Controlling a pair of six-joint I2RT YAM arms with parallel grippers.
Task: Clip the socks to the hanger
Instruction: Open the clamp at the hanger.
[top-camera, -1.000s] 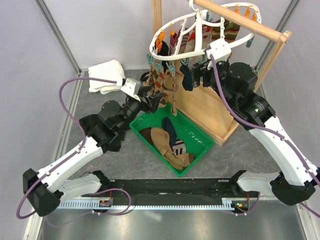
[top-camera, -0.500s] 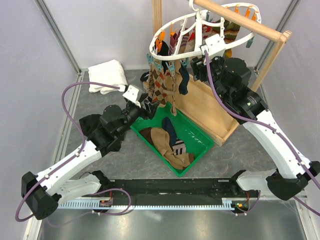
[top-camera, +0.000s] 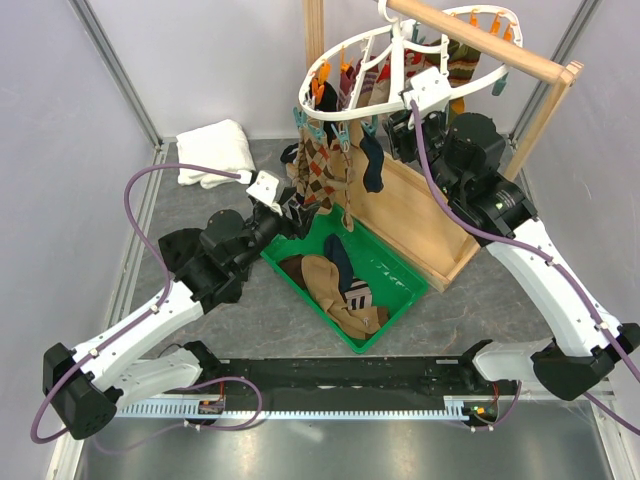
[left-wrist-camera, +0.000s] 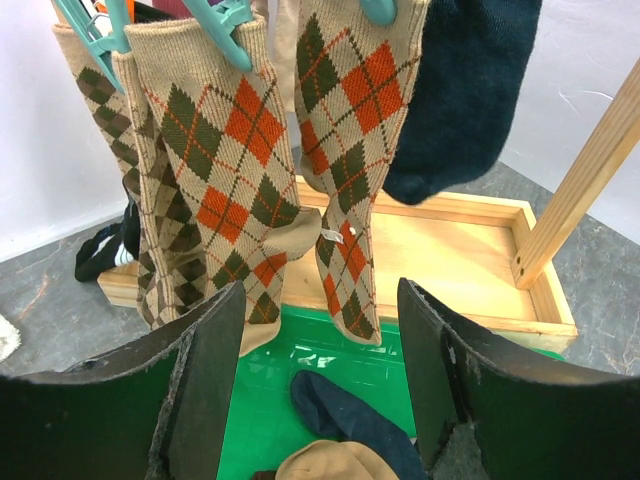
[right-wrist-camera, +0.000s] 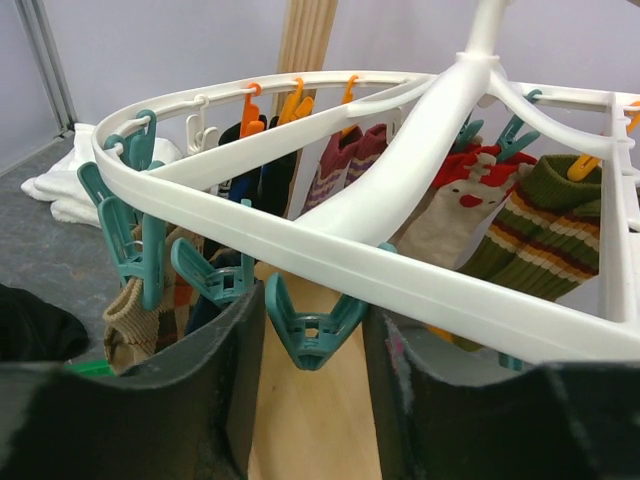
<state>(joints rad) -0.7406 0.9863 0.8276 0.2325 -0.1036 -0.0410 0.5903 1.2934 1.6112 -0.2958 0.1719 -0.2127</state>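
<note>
- grey table (top-camera: 290, 330) between pale walls carries everything; both arms reach from its near edge toward the far side.
- wooden rail stand (top-camera: 420, 215) sits toward the far right corner, its rail set high so that whatever hangs from it swings free of the tabletop.
- white oval hanger (right-wrist-camera: 330, 265) hangs by its hook from that rail, over the stand's left end, its rim within reach of both arms.
- green bin (top-camera: 390, 275) lies at the table's middle, just below the hanger, likely so a sock needs only a short lift.
- loose socks (top-camera: 335, 280), tan, navy and striped, lie in the bin; argyle socks (left-wrist-camera: 230, 190) and a navy sock (left-wrist-camera: 470, 90) already hang from clips on the near rim, with more on the far rim.
- left gripper (left-wrist-camera: 320, 290) hovers over the bin's far left corner, beside the argyle socks' lower ends, jaws wide apart and empty, seemingly ready to pick.
- right gripper (right-wrist-camera: 313, 300) is raised to the rim with a finger on each side of a teal clip (right-wrist-camera: 312, 335), presumably to pinch it open; whether the fingers press it yet i cannot tell.
</note>
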